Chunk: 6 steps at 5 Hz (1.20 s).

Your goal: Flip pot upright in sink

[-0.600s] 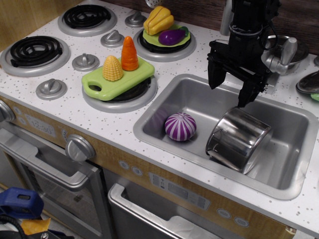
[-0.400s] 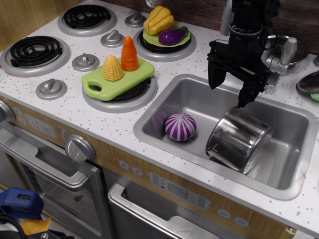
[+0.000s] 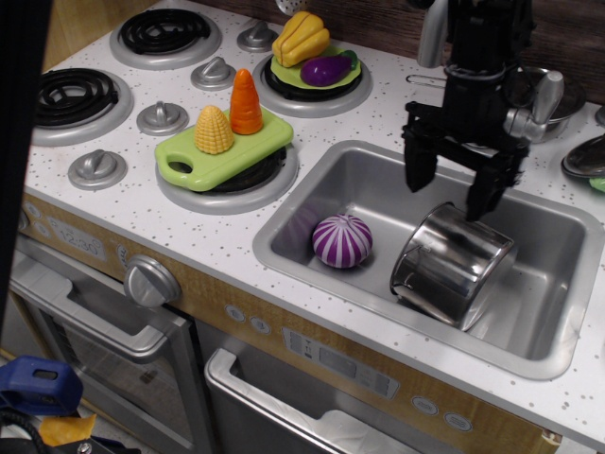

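Approach step judged in hand: pincer (image 3: 450,192) held spread, empty, above tilted pot (image 3: 452,266) in sink (image 3: 312,179). Descent onto rim judged required next.

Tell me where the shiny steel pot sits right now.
The shiny cylindrical steel pot lies tilted in the right part of the matte grey sink, just right of the purple striped ball, with the open black tool directly above it.

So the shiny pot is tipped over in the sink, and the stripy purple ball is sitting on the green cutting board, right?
Not quite. The pot is tipped over in the sink, but the purple striped ball lies in the sink too, beside the pot. The observation image shows it. The green cutting board holds toy corn and a carrot.
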Tool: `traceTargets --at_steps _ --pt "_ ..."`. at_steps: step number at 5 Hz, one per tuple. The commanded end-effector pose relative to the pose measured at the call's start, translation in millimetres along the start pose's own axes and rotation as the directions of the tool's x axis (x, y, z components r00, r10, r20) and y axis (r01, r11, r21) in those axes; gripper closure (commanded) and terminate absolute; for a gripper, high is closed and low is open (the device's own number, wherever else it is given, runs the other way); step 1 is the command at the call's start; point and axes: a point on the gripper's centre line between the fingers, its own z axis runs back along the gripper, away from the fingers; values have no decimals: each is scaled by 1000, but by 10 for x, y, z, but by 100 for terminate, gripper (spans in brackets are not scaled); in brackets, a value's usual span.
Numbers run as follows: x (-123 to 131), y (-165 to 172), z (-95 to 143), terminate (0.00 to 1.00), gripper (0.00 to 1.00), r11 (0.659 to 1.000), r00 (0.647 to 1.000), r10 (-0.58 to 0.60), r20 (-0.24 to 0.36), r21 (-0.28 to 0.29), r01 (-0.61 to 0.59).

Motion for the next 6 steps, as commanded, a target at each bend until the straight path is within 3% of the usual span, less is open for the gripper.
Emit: traceTargets --at_steps 1,3,4,5,6 --pt "70 -38 71 0 0 991 997 47 59 -124 -39" --pt "82 -135 -127 0 0 957 974 198 106 -237 -169" --pt "78 -141 -165 0 0 901 925 331 184 -354 -252" --pt "70 -145 -174 0 0 852 878 418 232 -435 -290" --pt "86 -168 -171 0 100 864 881 422 214 -391 -318"
